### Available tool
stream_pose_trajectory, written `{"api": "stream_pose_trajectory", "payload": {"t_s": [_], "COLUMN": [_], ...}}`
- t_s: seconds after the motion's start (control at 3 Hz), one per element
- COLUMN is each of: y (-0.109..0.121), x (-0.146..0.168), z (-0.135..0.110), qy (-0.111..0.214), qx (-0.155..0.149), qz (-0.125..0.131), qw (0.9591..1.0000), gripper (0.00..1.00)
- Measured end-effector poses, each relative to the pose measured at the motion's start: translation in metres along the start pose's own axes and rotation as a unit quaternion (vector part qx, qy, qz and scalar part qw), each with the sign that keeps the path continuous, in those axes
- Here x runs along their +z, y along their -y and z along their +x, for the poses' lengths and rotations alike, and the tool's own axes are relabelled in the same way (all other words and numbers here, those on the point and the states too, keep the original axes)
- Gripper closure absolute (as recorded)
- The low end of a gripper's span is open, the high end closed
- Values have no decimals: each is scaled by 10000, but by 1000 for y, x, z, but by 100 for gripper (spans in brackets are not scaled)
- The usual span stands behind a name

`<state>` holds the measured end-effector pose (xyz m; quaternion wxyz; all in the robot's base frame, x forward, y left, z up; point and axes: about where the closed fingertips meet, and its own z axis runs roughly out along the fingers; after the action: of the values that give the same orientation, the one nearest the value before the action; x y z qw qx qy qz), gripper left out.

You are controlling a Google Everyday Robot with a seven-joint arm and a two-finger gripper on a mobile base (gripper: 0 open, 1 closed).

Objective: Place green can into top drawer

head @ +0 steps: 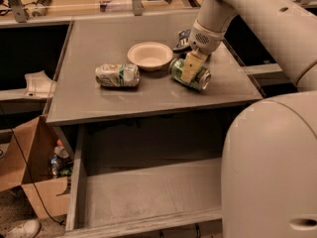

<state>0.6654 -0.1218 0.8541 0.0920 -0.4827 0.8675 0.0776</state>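
**Gripper down at the green can, drawer standing open below**

The gripper (188, 73) is reaching down from the arm (257, 11) at the upper right and is down at the green can (176, 68). The can is lying on its side on the grey tabletop (148, 100), just to the right of the empty white bowl (150, 56), with its silver end pointing toward the front right. A pale yellow part of the gripper is crossing the can's middle, which looks like a sideways grasp across the body, the natural hold for a can lying this way. Whether the gripper is already clamping the can or only sitting over it cannot be told from this angle. The can appears to be resting on the table rather than being lifted.

The top drawer (148, 192) is standing pulled out beneath the table's front edge, presumably so the can can be carried forward and lowered straight in. A paler white-and-green can (118, 75) is lying on its side to the left of the bowl, well apart from the gripper.

The robot's own body (272, 167) is filling the lower right and covering the drawer's right part. The far side of the green can is hiding behind the gripper. A blue-and-white packet (183, 37) is peeking out behind the wrist, too covered to name. A cardboard box (29, 182) is sitting on the floor at the left.
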Motion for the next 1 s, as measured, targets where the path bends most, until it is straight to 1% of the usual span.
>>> {"api": "stream_pose_trajectory", "payload": {"t_s": [0.33, 0.67, 1.0], "y": [1, 3, 0], "x": [-1, -4, -24], "z": [0, 2, 12], "qy": [42, 145, 429], "qx": [-19, -70, -256], "qz": [15, 51, 229], "qw": [10000, 9999, 9985], "gripper": [100, 100, 100]}}
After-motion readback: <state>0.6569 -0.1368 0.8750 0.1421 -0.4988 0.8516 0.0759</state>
